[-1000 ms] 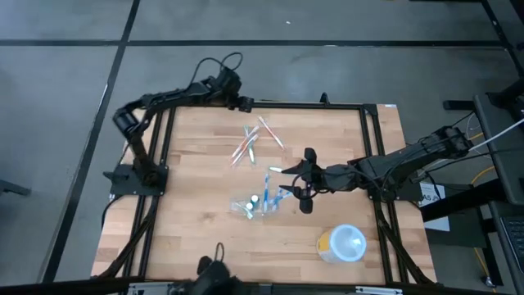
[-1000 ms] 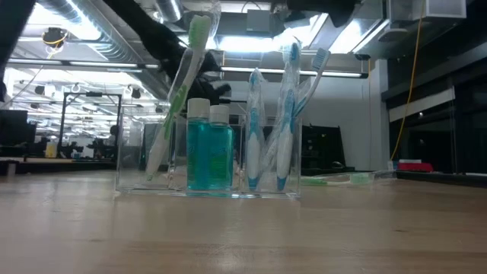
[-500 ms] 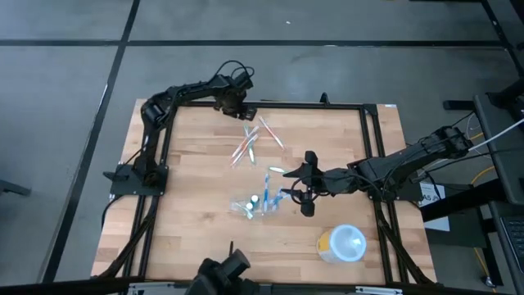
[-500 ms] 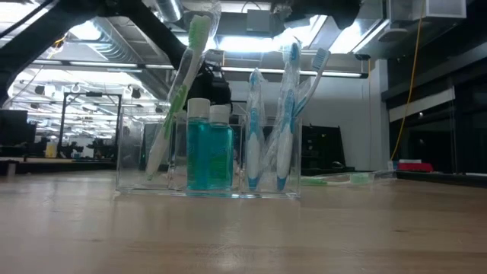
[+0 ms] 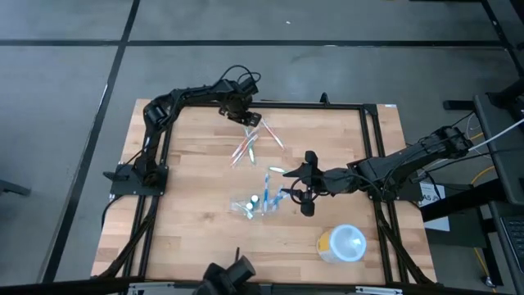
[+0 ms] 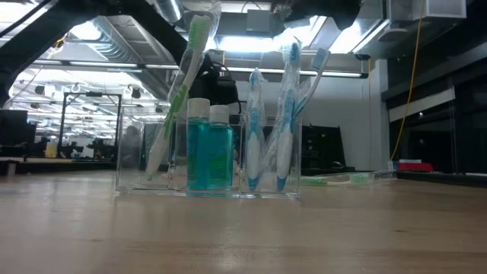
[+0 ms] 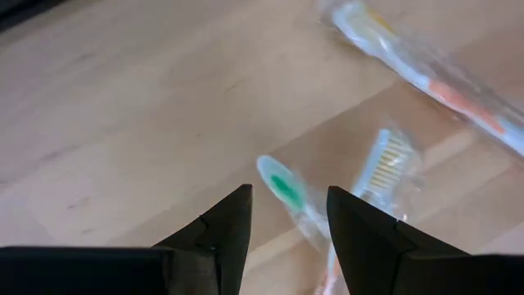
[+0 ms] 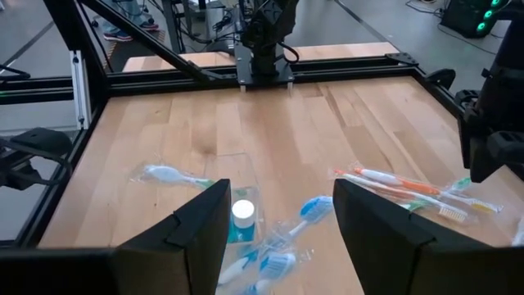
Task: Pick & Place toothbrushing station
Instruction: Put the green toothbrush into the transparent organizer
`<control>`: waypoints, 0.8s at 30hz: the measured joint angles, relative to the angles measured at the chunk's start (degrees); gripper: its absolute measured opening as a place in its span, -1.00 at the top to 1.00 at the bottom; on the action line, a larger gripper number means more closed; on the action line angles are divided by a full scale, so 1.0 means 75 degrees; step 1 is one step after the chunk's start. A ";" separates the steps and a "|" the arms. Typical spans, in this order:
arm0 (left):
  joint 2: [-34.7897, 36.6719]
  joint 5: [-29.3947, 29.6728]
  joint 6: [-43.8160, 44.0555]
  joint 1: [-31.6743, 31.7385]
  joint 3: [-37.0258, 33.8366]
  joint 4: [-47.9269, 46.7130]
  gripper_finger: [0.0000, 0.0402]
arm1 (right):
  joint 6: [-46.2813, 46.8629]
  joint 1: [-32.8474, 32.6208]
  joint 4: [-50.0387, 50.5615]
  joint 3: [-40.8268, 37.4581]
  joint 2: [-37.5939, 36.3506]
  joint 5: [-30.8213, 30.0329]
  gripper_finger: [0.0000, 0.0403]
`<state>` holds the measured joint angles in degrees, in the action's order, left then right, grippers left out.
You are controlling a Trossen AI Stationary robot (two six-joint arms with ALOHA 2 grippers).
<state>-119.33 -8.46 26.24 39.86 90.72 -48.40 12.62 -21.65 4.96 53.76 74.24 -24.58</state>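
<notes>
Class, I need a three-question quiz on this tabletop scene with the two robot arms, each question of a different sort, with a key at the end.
1. True or false: the toothbrushing station stands upright on the table with toothbrushes and a teal bottle inside it.
2. Which gripper hangs over the loose wrapped toothbrushes near the table's far edge? A) left gripper B) right gripper C) neither
3. Fill in: near the table's front right corner stands a round white and yellow ______.

Key: 1 true. 2 A; its fingers stand apart above the brushes, holding nothing, while the right gripper, also open, sits beside the station. 3 container.
</notes>
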 joint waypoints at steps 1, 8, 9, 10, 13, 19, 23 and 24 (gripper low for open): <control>0.0000 0.0004 0.0000 -0.0025 0.0000 0.0003 0.23 | -0.0001 0.0000 0.0002 0.0000 0.0000 0.0000 -0.09; 0.0000 0.0022 -0.0045 -0.0059 -0.0017 0.0102 0.23 | -0.0032 0.0000 0.0133 0.0000 -0.0083 0.0000 -0.09; 0.0000 0.0024 -0.0029 -0.0059 -0.0017 0.0099 0.23 | -0.0032 0.0000 0.0164 0.0000 -0.0109 -0.0003 -0.09; 0.0000 0.0039 -0.0030 -0.0059 -0.0017 0.0102 0.23 | -0.0032 0.0000 0.0168 0.0000 -0.0130 -0.0002 -0.09; -0.0043 0.0055 -0.0055 -0.0064 -0.0020 0.0225 0.23 | -0.0060 0.0000 0.0203 0.0000 -0.0176 -0.0003 -0.09; -0.0228 0.0071 -0.0017 -0.0079 -0.0030 0.0228 0.23 | -0.0087 0.0000 0.0208 0.0000 -0.0210 -0.0003 -0.09; -0.0256 0.0109 -0.0058 -0.0082 -0.0029 0.0299 0.23 | -0.0090 0.0000 0.0209 0.0000 -0.0210 -0.0002 -0.09; -0.0256 0.0110 -0.0058 -0.0081 -0.0029 0.0261 0.23 | -0.0089 0.0000 0.0206 0.0000 -0.0210 -0.0003 -0.09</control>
<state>-121.25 -7.64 25.80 39.25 90.50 -46.44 11.95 -21.65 6.50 53.76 72.66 -24.60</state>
